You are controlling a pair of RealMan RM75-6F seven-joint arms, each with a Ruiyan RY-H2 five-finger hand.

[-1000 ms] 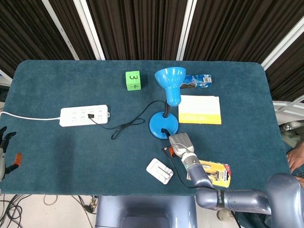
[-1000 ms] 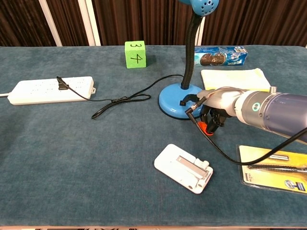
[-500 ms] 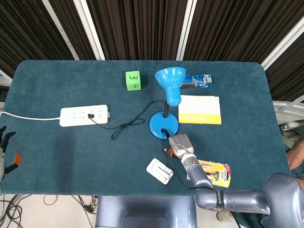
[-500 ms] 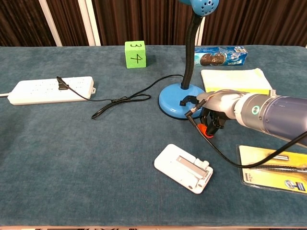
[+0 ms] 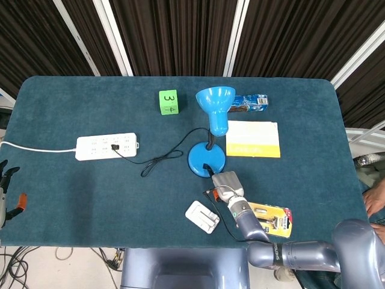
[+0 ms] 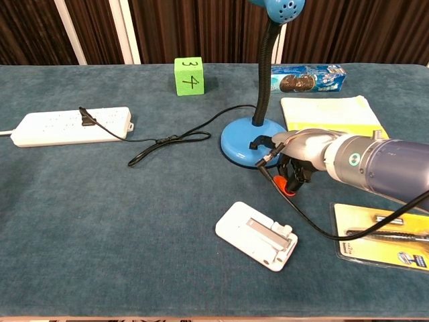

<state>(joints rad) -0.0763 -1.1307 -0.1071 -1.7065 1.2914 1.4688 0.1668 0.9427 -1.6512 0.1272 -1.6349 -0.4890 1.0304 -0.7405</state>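
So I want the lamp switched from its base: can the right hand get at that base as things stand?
Probably yes. The right hand sits right beside the blue lamp base, fingers curled, apparently empty, with nothing between them; the white holder lies nearer the table's front edge.

Right hand [image 5: 226, 184] rests at blue desk lamp [image 5: 210, 135] base; left hand [image 5: 6, 191] over table edge. White power strip [image 5: 107, 146], green cube [image 5: 169, 101], yellow pad [image 5: 253, 139].
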